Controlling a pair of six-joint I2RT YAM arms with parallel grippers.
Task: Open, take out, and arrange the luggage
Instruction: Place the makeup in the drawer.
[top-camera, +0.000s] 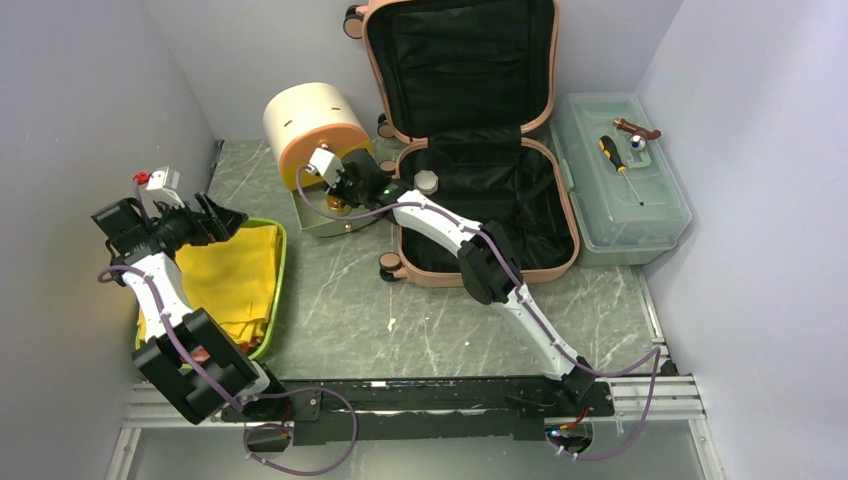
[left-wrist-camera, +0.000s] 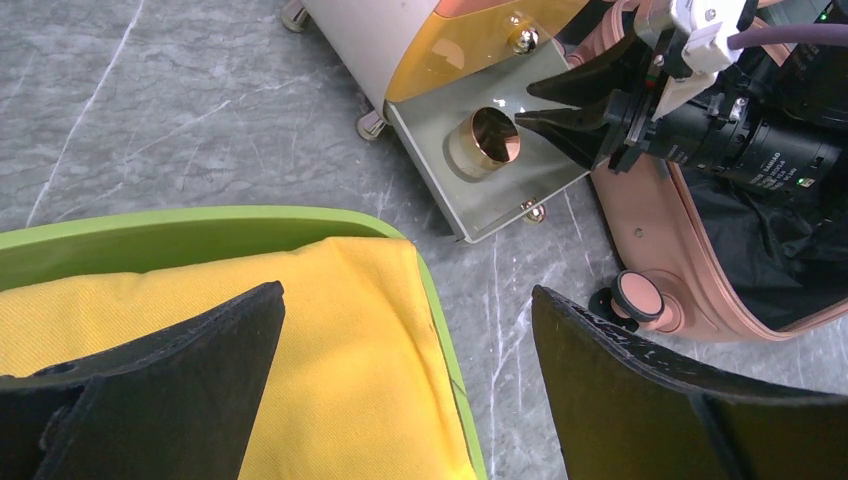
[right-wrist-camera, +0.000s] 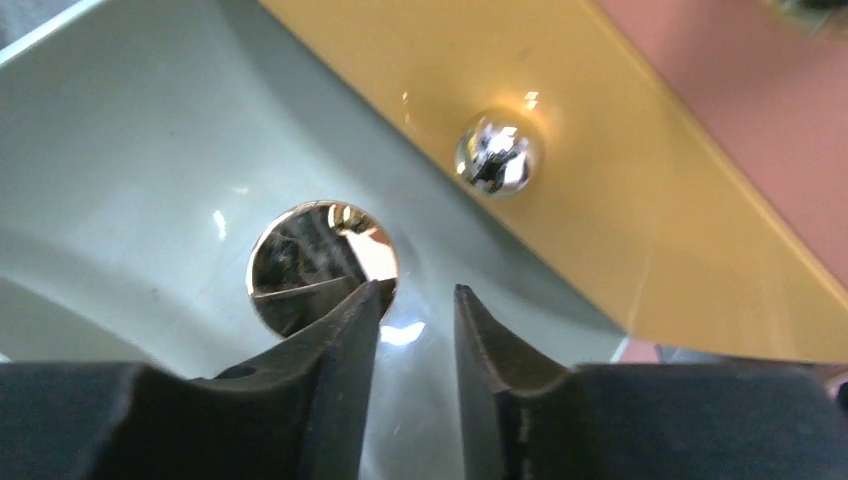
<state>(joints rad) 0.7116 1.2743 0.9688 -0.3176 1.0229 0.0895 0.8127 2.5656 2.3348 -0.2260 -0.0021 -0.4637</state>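
While the salmon-pink hard-shell suitcase lies open at twelve o'clock, the right gripper hangs narrowly parted by a gold-capped jar, the left gripper wide.

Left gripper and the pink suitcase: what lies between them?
Top view: the pulled-out drawer of the cream box, holding a gold-lidded jar, with the right gripper at the jar.

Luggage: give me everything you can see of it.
The luggage is a salmon-pink hard shell with rounded corners, wide open. Its base lies flat on the table, and the lid stands up at the back wall. Black fabric lining, small wheels. The right arm reaches across its near-left corner.
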